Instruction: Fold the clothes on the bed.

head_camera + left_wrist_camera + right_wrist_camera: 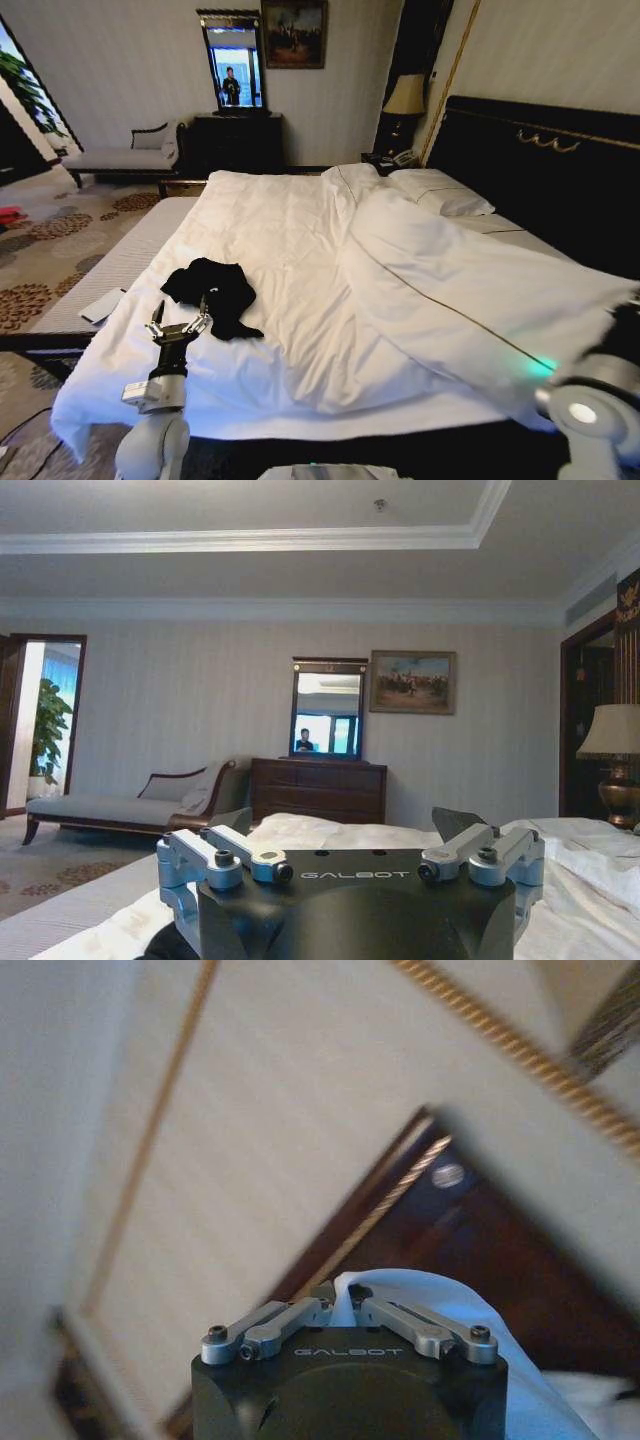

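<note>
White bedding covers the bed (300,250), with a chaise bench (120,158) and dresser (237,143) against the far wall. On the bed's left part lies the crumpled black T-shirt (212,290). The left gripper (181,318) hovers just beside its near edge, fingers (158,312) spread. At the right, the right gripper (341,1298) holds a fold of white duvet (450,290) lifted, fingers pinching the cloth.

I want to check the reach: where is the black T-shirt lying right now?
In the head view the black T-shirt lies crumpled on the white duvet near the bed's foot on the robot's left, just beyond the open left claw.
</note>
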You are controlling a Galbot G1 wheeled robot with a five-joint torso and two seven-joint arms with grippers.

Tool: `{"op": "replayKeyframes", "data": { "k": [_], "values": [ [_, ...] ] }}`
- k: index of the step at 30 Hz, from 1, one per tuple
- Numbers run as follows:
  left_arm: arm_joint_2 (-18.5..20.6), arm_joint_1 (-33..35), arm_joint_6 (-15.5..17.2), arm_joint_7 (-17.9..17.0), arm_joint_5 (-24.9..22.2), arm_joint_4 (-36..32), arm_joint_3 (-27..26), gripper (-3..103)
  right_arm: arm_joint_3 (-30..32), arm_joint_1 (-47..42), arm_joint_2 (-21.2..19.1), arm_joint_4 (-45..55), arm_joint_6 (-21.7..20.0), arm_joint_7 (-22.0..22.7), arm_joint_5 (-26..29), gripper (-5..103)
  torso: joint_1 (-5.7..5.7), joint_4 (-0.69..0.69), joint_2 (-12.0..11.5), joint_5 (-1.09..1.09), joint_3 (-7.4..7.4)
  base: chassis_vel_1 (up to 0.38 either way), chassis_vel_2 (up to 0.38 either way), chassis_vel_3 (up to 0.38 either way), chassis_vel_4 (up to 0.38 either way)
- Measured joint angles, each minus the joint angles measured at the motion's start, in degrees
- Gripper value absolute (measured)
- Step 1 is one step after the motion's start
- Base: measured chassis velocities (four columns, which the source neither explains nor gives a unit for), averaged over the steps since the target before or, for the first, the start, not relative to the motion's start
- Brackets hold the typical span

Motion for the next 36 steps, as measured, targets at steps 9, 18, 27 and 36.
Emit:
{"op": "replayKeyframes", "data": {
  "k": [9, 18, 27, 36],
  "values": [
    [0.0, 0.0, 0.1, 0.0, 0.4, 0.1, 0.3, 100, 0.6, -2.3, 0.5, -6.6, 1.4, 6.0, -2.7, 0, 0.00, 0.00, 0.0, -0.01, 0.00, 0.000, 0.000, 0.000, 0.000],
    [0.3, 0.3, 0.1, 0.0, -0.1, 0.0, -0.1, 100, 1.3, -3.7, 0.5, -12.7, 2.4, 9.4, -5.1, 0, 0.00, 0.03, 0.0, 0.00, 0.01, 0.000, 0.000, 0.000, 0.000],
    [0.0, -0.3, 0.0, 0.0, -0.1, 0.6, 0.3, 100, 1.7, -5.4, 0.1, -16.6, 1.6, 12.7, -6.1, 0, 0.01, 0.02, 0.0, 0.00, 0.01, 0.000, 0.000, 0.000, 0.000],
    [0.0, -0.2, -0.1, 0.0, -0.1, 0.5, -0.1, 100, -1.1, -7.3, 1.5, -18.0, -0.4, 18.6, -10.2, 0, 0.01, 0.02, 0.0, -0.02, 0.01, 0.000, 0.000, 0.000, 0.000]
  ]
}}
